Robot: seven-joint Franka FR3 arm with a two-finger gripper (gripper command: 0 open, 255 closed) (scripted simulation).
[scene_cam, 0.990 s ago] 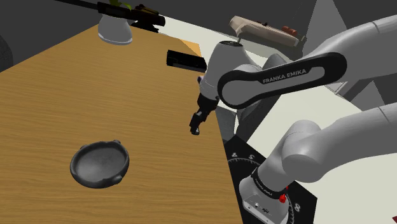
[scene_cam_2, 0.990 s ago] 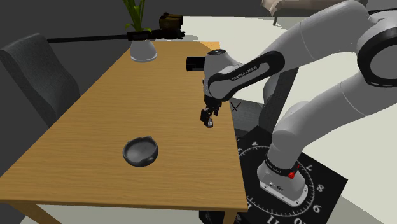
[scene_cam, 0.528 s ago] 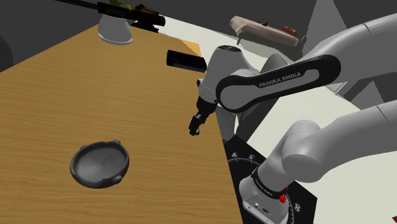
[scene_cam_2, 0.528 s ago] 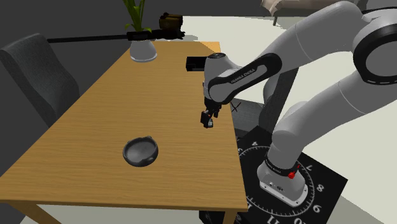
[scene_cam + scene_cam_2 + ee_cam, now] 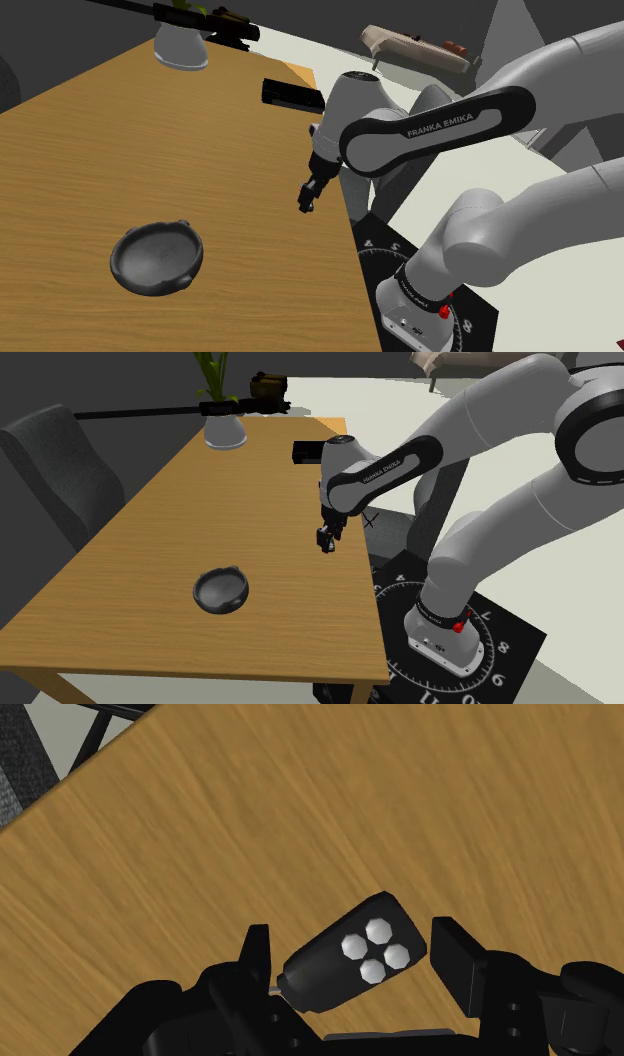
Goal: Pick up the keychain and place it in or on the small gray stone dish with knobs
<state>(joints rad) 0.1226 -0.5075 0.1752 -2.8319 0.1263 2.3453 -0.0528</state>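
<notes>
A black key fob with several white buttons, the keychain (image 5: 350,962), lies on the wooden table (image 5: 120,160) near its edge by the stand. My black gripper (image 5: 350,949) is down over it, and both fingers (image 5: 455,959) press against its two ends, so it is shut on the keychain. The gripper (image 5: 306,203) points down at the table in the shoulder view, and the gripper (image 5: 324,544) stands the same way in the second exterior view. The dark grey dish with knobs (image 5: 150,236) sits apart, nearer the shoulder view's lower left; the dish (image 5: 221,578) has nothing in it.
A white vase with a plant (image 5: 225,430) and a flat black box (image 5: 291,94) stand at the table's far end. A grey chair (image 5: 60,472) is at the second exterior view's left. The table edge runs just beside the gripper, above the stand (image 5: 430,310).
The gripper stayed in about the same place, low over the table. Its fingers have come together on the keychain.
</notes>
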